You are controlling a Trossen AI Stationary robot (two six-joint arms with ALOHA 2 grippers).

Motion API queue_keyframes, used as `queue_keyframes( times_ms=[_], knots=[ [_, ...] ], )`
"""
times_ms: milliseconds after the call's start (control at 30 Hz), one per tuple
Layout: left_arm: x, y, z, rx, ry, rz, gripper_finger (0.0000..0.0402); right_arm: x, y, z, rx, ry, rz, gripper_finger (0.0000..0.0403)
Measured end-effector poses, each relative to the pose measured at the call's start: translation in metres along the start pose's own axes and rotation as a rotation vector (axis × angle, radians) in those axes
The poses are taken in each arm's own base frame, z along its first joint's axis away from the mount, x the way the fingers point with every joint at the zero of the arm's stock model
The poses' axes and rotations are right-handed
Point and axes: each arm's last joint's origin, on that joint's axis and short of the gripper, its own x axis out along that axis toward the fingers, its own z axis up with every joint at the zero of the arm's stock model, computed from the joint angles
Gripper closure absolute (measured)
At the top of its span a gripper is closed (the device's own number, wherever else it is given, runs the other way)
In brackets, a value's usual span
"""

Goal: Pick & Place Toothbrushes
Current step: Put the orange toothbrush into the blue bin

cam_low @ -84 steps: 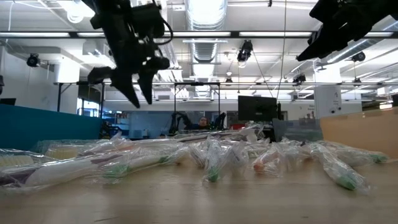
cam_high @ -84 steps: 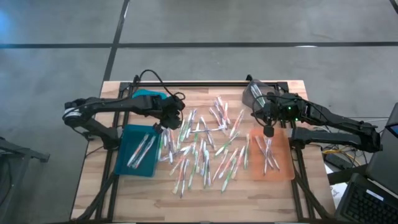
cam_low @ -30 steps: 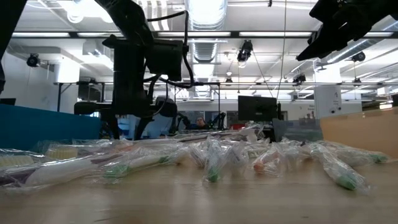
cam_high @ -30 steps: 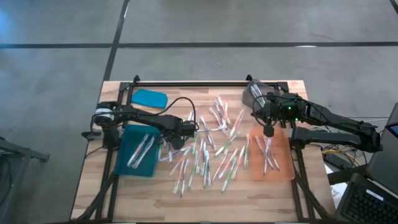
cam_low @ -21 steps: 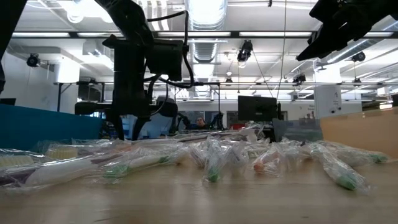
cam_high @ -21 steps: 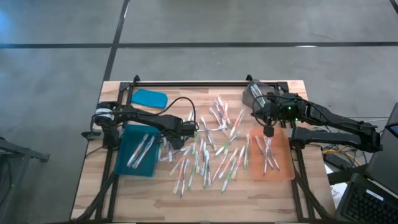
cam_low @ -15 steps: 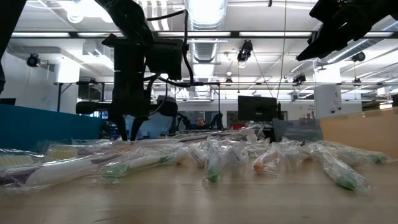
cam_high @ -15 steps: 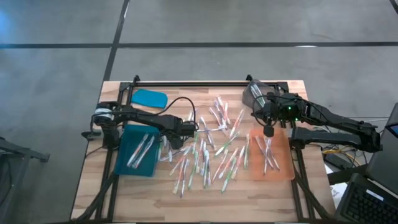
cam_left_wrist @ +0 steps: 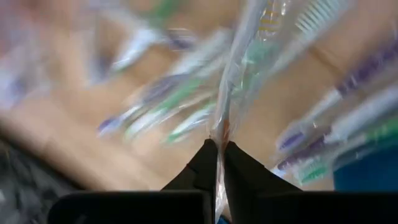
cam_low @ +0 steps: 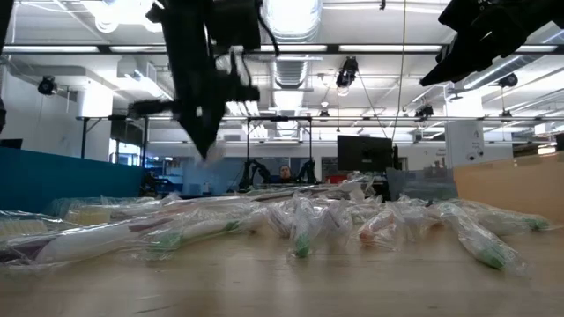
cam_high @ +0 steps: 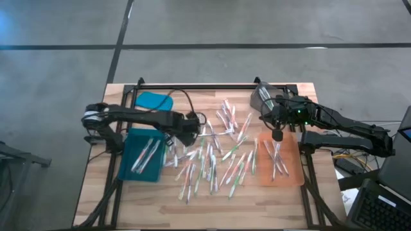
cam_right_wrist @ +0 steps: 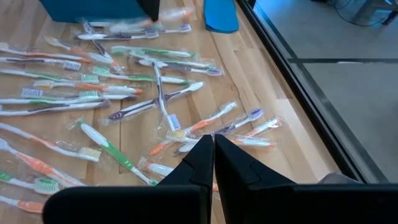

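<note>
Only a few toothbrushes lie in the teal tray [cam_high: 131, 168] and the orange tray [cam_high: 290, 174]; most toothbrushes [cam_high: 212, 151] are scattered on the tabletop [cam_high: 257, 199]. The left gripper [cam_high: 192, 126] has its fingers closed on a wrapped toothbrush [cam_left_wrist: 239, 56]. The right gripper [cam_high: 277, 135], fingers closed and empty, hangs over the orange tray.

Teal tray [cam_high: 142, 156], orange tray [cam_high: 280, 163], green-and-orange toothbrushes [cam_high: 212, 157].

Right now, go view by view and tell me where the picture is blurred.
Left wrist view: the toothbrushes smear into streaks, while the left gripper pinching a wrapped toothbrush reads clearer. Low view: the left arm is smeared. High and right wrist views: steady.
</note>
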Motion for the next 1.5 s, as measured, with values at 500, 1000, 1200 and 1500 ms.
queue_keyframes(
  times_ms=[500, 1000, 1200, 1500],
  knots=[
    [-0.103, -0.035, -0.034, -1.484, -0.135, -0.021, 0.0394, 0.0, 0.0, 0.0, 0.0, 0.0, 0.0, 0.0394],
    [-0.129, -0.104, -0.022, -1.923, 0.076, -0.157, 0.0401, 0.0, 0.0, 0.0, 0.0, 0.0, 0.0, 0.0394],
    [-0.123, -0.118, -0.024, -1.976, 0.204, -0.148, 0.0401, 0.0, 0.0, 0.0, 0.0, 0.0, 0.0, 0.0394],
    [-0.094, -0.14, -0.03, -1.994, 0.409, -0.158, 0.0401, 0.0, 0.0, 0.0, 0.0, 0.0, 0.0, 0.0394]
  ],
)
